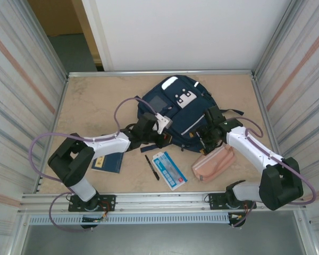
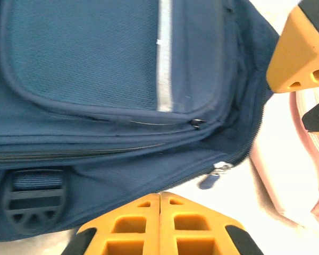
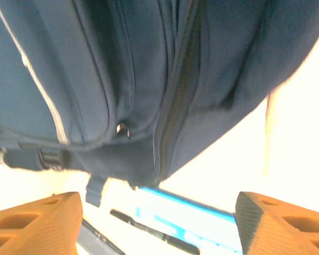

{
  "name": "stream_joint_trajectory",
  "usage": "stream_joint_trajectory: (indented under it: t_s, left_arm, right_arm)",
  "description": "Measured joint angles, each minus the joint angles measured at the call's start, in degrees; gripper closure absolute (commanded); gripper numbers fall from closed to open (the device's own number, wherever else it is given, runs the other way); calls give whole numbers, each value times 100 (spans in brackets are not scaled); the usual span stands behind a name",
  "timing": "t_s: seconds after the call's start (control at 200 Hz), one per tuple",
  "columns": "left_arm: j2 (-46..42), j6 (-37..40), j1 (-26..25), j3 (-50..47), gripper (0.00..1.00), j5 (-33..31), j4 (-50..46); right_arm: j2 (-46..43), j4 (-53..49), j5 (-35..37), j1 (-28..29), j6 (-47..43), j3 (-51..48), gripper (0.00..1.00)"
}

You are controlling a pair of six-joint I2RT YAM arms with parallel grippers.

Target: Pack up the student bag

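Standing by the rig here. The student bag lies flat toward the back middle of the worktop, front pockets facing up, and from what I can see every zip on it looks shut. The stuff that presumably goes in sits in front of it: a dark blue booklet, a pen, a blue-and-white packet and a pink pouch.

The left hand is at the bag's near-left edge with its fingers pressed flat together and nothing between them. The right hand is at the near-right corner, right beside the pouch, jaws spread wide and holding nothing.

My read is the step in hand is getting a compartment open before anything gets packed. How I'd do it well:

- Go for the little blue zipper pull hanging off the bag's edge. It's just beyond the left fingertips in the left wrist view. It's a small floppy tab, so pinch it square at the tips, not halfway up the fingers.
- That left hand has to open up first. Shut like that, it can only nudge the tab around.
- Use the open right hand to pin or grab the fabric near the zip track. The bag is soft, and without an anchor it'll probably just slide along with the pull.
- Pull along the track, not up, and follow the curve at the corner.
- Watch the pouch. It's close enough to the right hand to get shoved.
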Motion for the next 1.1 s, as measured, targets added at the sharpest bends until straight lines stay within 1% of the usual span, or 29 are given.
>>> stream_joint_trajectory:
  t_s: [0.04, 0.065, 0.105, 0.125, 0.14, 0.18, 0.336, 0.441, 0.531, 0.561, 0.591, 0.626, 0.661, 0.712, 0.812, 1.102]
  left_arm:
    - [0, -4, -66, 0, 100, 20, 39]
    - [0, -22, -103, -2, 91, 55, 68]
    - [4, -63, -138, -2, 72, 133, 118]
    - [15, -74, -151, -2, 64, 181, 162]
    - [24, -81, -153, -2, 61, 201, 184]
    - [70, -116, -164, -2, 58, 278, 245]
    - [382, -205, -293, -2, 54, 426, 363]
    - [579, -264, -374, -2, 51, 487, 496]
    - [662, -256, -393, -2, 50, 514, 568]
    - [686, -243, -396, -2, 50, 514, 605]
    - [710, -223, -398, 0, 49, 516, 629]
    - [750, -190, -398, 7, 49, 516, 656]
    - [798, -162, -398, 13, 49, 516, 664]
    - [863, -138, -398, 24, 49, 516, 673]
    - [955, -94, -398, 42, 48, 514, 684]
    - [1010, 105, -398, 179, 46, 516, 697]
  right_arm:
    - [-55, -118, 31, 125, 52, 66, 19]
    - [-94, -173, 48, 184, 87, 90, 19]
    - [-151, -234, 76, 262, 127, 103, 19]
    - [-184, -260, 103, 286, 166, 103, 19]
    - [-199, -286, 127, 302, 192, 103, 19]
    - [-229, -339, 190, 299, 267, 98, 19]
    - [-214, -166, 326, 267, 540, -153, 20]
    - [103, 90, 315, 249, 608, -195, 22]
    - [542, 369, 330, 234, 645, -192, 30]
    - [706, 439, 332, 225, 645, -192, 34]
    - [852, 507, 337, 219, 649, -192, 40]
    - [988, 568, 332, 219, 636, -192, 50]
    - [1104, 647, 330, 214, 649, -195, 64]
    - [1174, 752, 315, 214, 682, -212, 80]
    - [1156, 903, 247, 214, 702, -262, 100]
    - [678, 846, 181, 146, 599, -214, 100]
